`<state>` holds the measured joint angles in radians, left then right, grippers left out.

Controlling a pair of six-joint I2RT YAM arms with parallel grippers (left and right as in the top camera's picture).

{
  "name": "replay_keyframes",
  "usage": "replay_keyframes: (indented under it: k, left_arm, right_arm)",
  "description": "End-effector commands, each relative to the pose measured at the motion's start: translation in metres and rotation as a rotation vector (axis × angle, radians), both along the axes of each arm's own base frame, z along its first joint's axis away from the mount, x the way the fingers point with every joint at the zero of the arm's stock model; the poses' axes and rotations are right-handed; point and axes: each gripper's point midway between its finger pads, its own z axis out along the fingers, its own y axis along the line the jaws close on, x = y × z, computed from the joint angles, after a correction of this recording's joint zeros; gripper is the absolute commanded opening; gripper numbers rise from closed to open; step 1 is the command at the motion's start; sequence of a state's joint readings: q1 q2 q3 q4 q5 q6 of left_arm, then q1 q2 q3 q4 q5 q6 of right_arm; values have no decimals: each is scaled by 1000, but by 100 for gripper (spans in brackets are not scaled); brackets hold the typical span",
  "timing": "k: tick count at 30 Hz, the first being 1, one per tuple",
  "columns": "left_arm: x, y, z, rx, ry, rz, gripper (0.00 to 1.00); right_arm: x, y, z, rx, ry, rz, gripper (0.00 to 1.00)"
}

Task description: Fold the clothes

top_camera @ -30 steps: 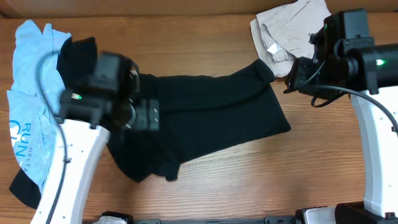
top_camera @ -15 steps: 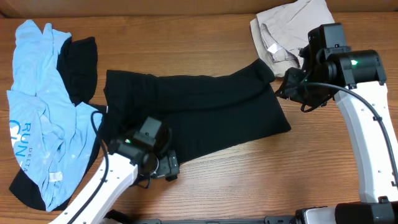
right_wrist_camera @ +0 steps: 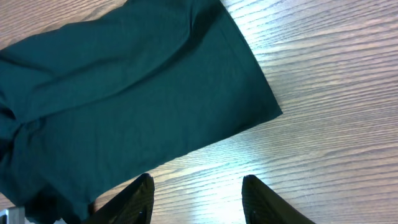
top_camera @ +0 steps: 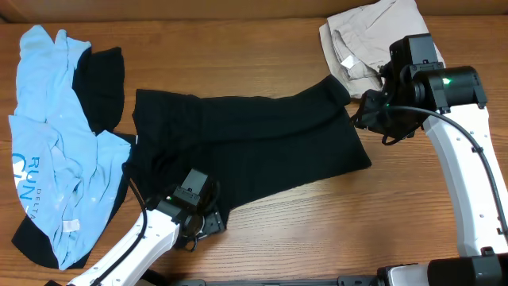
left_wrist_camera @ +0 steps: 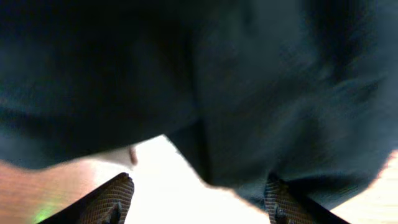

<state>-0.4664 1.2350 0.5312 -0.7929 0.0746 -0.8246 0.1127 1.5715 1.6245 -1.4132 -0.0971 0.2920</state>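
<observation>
**Wooden table in bright light**

A brown wooden table is seen from above, with its grain running left to right across the whole surface. Along the far edge a paler tan strip is shown behind the wood; what it is cannot be told. At the near edge a dark bar is partly caught. In the right wrist view a pale sheen is cast on the boards. In the left wrist view part of the surface is washed out to white.
</observation>
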Motion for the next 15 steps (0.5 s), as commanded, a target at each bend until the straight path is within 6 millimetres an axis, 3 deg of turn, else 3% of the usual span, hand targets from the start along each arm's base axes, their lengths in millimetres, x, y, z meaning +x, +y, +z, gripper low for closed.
replay_keyframes:
  k: [1,4,7,10,13,15]
  left_arm:
    - [15,1,2,17,-74,13,71]
    - [24,5,3,46,-119,20,68]
    - [27,7,3,60,-134,22,57]
    - [27,6,0,55,-124,20,41]
    - [26,1,-6,36,-98,15,32]
    - [24,-1,-11,32,-74,11,15]
  right_arm:
    - [-1,-2,7,-3,-29,1,49]
    - [-1,-2,7,-4,-29,0,49]
    - [-1,-2,7,-4,-29,0,49]
    - [-1,-2,7,-3,-33,0,49]
    - [0,-2,7,-3,-35,0,49]
    - [0,-2,7,-3,-36,0,49]
